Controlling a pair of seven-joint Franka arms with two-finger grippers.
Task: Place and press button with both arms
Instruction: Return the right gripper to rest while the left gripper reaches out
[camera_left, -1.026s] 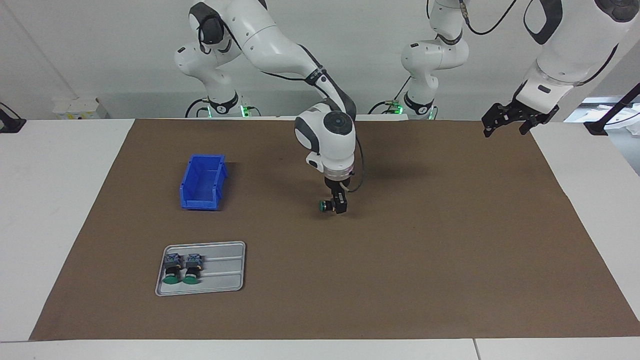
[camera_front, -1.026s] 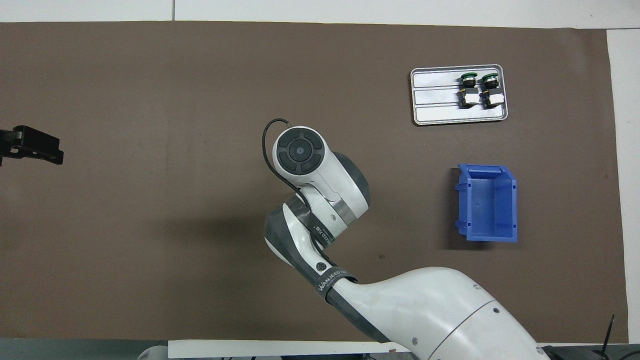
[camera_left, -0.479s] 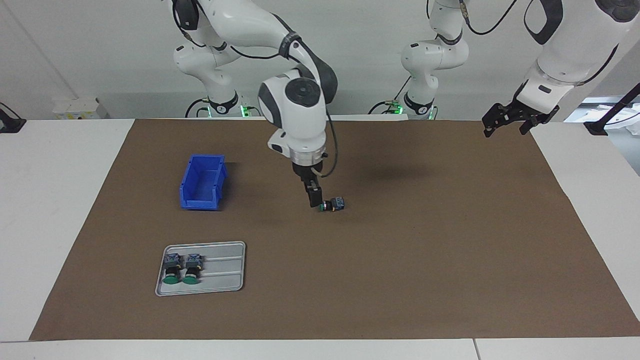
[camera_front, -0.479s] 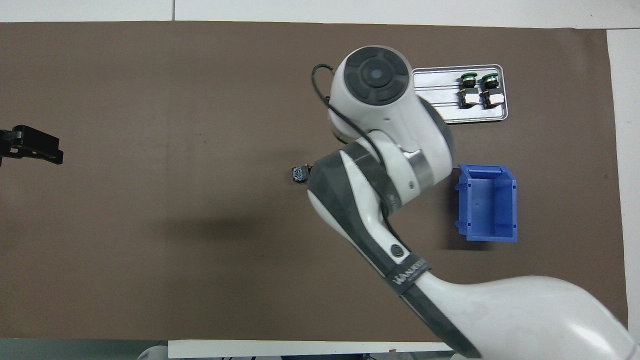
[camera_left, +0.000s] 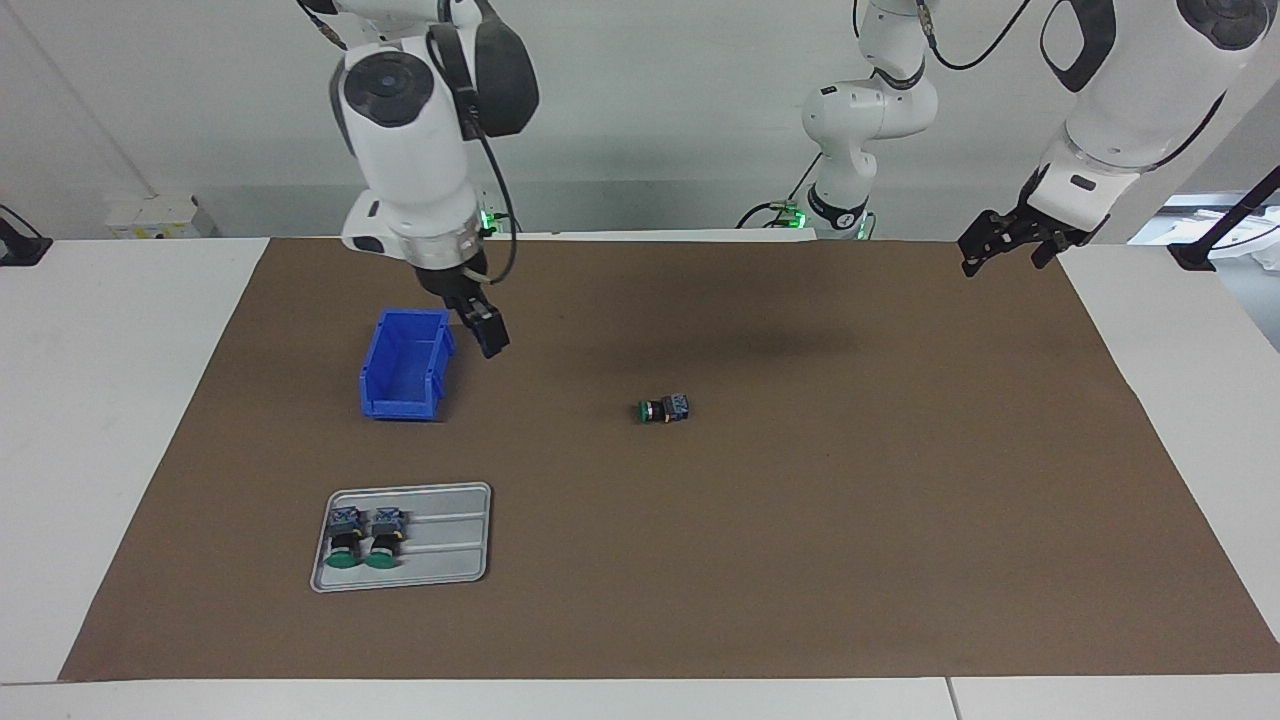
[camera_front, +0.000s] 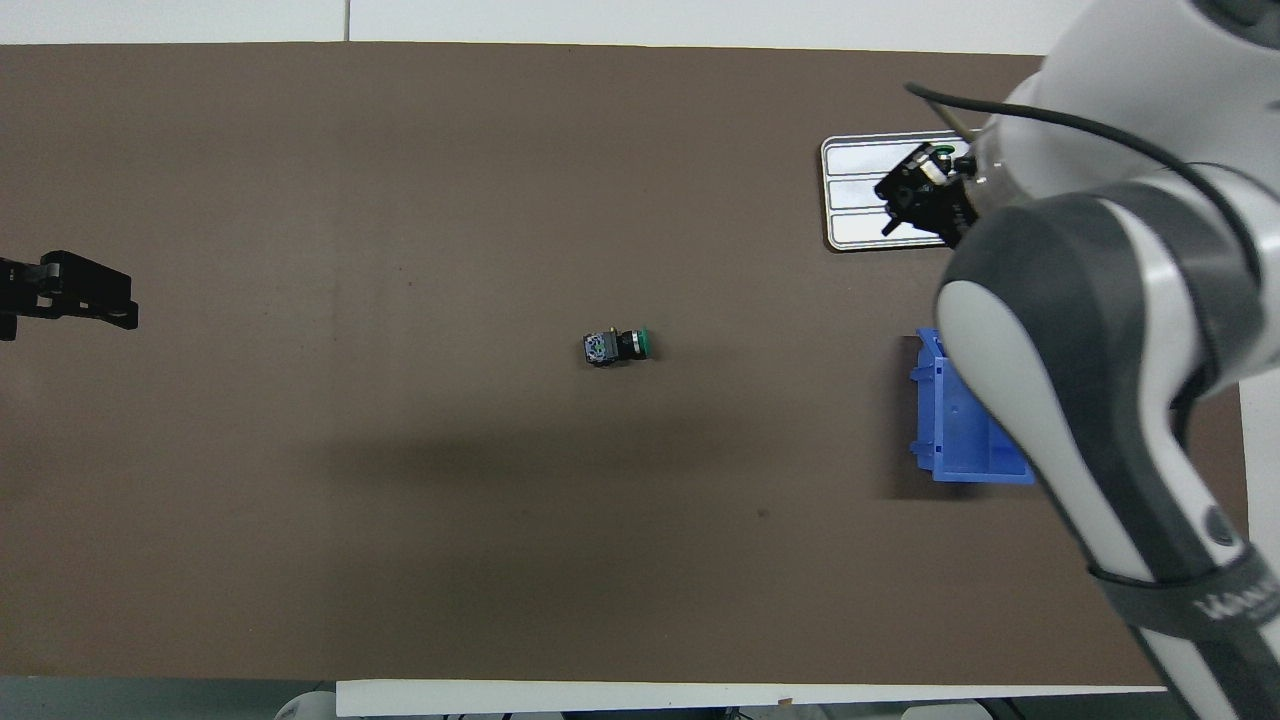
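The button (camera_left: 663, 409) (camera_front: 617, 346) lies on its side in the middle of the brown mat, its green cap toward the right arm's end, and nothing touches it. My right gripper (camera_left: 485, 330) (camera_front: 915, 195) hangs open and empty in the air by the blue bin (camera_left: 405, 365). In the overhead view it covers part of the tray. My left gripper (camera_left: 1010, 245) (camera_front: 70, 300) waits open and raised over the mat's edge at the left arm's end.
A grey tray (camera_left: 440, 540) (camera_front: 860, 190) holds two more green-capped buttons (camera_left: 345, 540) (camera_left: 383, 538), farther from the robots than the blue bin (camera_front: 950, 430). The right arm's forearm hides much of the bin in the overhead view.
The right gripper let go of the button on the mat, then rose and swung away toward the blue bin. The button stayed where it was set. The left arm barely moved.
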